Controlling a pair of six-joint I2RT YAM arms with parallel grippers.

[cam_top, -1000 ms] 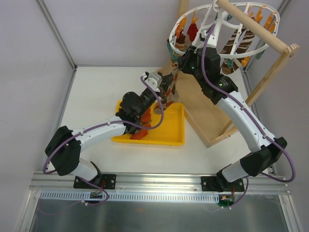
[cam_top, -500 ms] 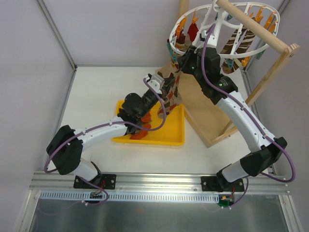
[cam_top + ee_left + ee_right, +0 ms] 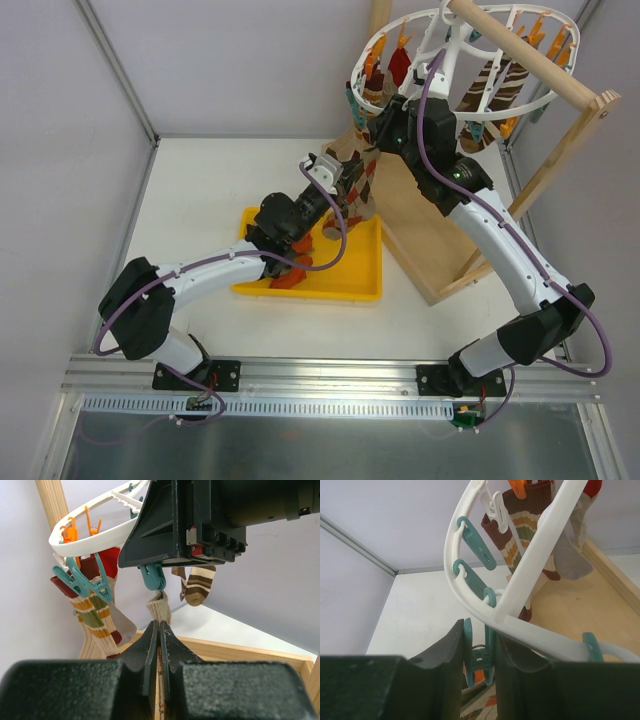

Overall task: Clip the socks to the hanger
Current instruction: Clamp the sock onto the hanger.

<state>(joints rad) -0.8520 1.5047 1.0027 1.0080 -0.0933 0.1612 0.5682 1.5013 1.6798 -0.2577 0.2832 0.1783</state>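
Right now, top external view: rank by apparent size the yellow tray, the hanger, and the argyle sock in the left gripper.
1. hanger: largest, though it hangs nearer the camera, so its lead over the tray is unsure.
2. yellow tray.
3. argyle sock: clearly smallest.

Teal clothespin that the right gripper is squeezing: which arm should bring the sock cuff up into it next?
Left, I'd say. The left gripper is shut on the argyle sock, whose cuff sits just under the teal clothespin. The right gripper is shut on that clothespin, so it can't carry anything.
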